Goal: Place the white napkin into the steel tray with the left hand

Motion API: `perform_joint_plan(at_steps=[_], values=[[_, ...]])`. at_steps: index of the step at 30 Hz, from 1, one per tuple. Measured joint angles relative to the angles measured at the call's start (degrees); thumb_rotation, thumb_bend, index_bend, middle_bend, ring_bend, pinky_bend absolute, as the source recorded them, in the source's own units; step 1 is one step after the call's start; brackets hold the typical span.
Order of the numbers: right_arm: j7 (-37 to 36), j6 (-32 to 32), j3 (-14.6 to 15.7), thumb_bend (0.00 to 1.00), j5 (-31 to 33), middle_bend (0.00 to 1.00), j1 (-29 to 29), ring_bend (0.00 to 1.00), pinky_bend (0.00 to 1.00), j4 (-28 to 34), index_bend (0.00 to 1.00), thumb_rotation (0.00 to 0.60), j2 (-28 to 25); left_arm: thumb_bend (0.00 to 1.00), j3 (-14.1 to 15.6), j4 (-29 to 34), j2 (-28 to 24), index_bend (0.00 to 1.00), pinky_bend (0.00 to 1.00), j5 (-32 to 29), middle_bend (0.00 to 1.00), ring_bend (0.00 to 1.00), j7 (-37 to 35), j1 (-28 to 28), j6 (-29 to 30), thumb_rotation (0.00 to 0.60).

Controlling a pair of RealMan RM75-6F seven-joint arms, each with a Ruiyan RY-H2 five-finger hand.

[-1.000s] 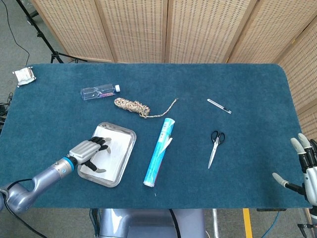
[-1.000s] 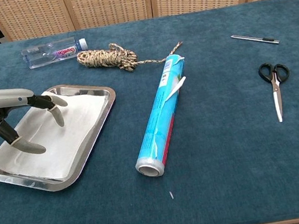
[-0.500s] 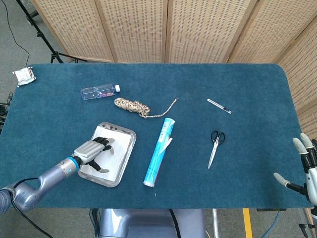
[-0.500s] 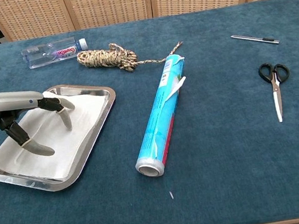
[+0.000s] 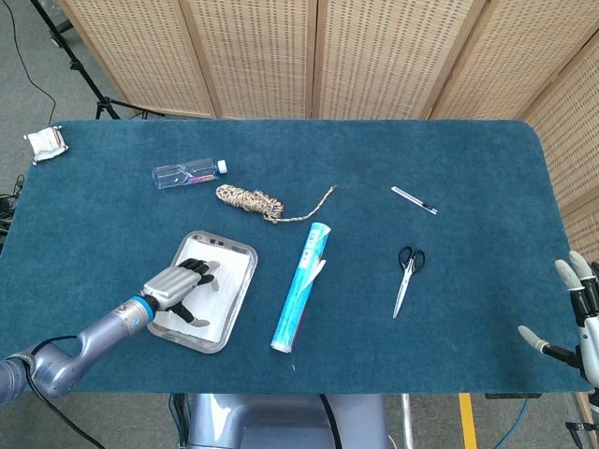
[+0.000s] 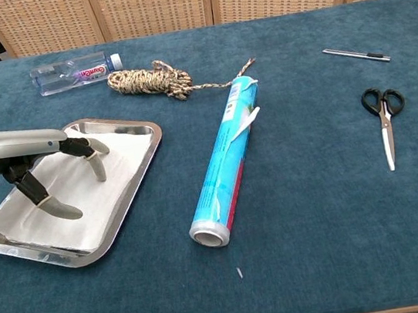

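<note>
With fingers spread and holding nothing, the left robot hand point(image 6: 34, 161) is touching and sliding the white napkin point(image 6: 82, 197) lying flat inside the steel tray point(image 6: 131, 187), while the right robot hand point(image 5: 576, 313) is idling spread at the tabletop's point(image 5: 468, 168) edge.

head view overhead, chest view low, nearer

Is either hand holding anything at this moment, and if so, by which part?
Nothing is held. The left hand is open, touching and sliding the white napkin lying in the steel tray; the right hand is open, away from everything.
</note>
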State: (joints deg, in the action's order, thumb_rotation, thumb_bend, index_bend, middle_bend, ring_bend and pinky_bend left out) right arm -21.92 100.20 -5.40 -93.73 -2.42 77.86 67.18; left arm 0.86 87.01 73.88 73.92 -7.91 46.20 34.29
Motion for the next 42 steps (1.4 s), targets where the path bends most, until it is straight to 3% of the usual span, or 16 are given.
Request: perform_joint_plan(at_steps=[30,42], values=[[-0.39,0.09,-0.03,0.00,-0.07,0.00,0.04,0.00,0.00,-0.21,0.00,0.600,-0.01,0.13,-1.67,-3.32,3.37,0.30,0.06,-1.67,0.07,0.00,1.92,-0.42,0.88,0.389],[-0.25,0.13,-0.03,0.00,-0.12,0.00,0.05,0.00,0.00,-0.19,0.00,0.600,0.04,0.13,-2.54,0.61,0.50,0.28,0.06,1.80,0.07,0.00,-0.59,-1.05,3.61,0.388]])
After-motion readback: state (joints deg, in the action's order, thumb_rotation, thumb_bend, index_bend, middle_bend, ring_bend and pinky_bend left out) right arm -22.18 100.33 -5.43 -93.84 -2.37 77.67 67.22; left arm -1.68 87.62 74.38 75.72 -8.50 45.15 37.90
